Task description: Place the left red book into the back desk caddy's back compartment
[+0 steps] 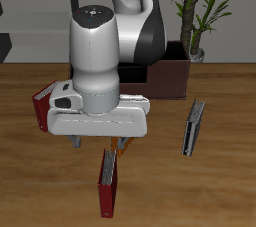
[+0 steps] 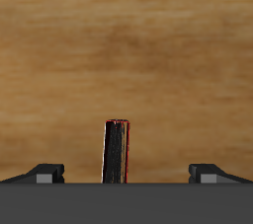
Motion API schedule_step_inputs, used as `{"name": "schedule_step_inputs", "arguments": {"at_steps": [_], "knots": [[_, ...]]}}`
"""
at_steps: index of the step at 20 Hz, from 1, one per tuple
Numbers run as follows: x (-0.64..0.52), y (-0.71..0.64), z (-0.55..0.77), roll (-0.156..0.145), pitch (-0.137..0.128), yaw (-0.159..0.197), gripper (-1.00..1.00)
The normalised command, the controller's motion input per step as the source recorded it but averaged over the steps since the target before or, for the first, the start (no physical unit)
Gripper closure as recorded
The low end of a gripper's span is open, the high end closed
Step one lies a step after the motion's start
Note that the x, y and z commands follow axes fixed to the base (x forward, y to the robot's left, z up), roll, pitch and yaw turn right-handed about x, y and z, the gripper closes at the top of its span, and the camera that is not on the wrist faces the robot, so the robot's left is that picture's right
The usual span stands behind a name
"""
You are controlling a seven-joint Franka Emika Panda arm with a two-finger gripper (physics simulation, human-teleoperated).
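With the gripper (image 1: 102, 147) spread wide above the left red book (image 1: 107, 183), I log its 2 fingers (image 2: 44, 174) on either side of the upright spine, not touching; the book stands nearer the table's front edge than the back desk caddy (image 1: 160, 74). Risk, as I judge it: an off-centre descent could clip the thin book and topple it. Surface: wooden table (image 1: 220, 186). Room: potted plant (image 1: 200, 6) behind the caddy

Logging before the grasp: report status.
Status: gripper open, over left red book. Book upright, not gripped. Path down clear; back desk caddy farther back, partly hidden by arm.
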Motion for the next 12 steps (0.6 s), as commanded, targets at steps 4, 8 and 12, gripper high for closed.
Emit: {"name": "schedule_step_inputs", "arguments": {"at_steps": [4,8,12], "knots": [[-0.02,-0.07,-0.18,-0.020,-0.010,0.003,-1.00],[-0.01,-0.07,-0.19,-0.021,-0.010,-0.016,-1.00],[0.02,-0.03,-0.14,-0.014,-0.019,-0.042,-1.00]]}}
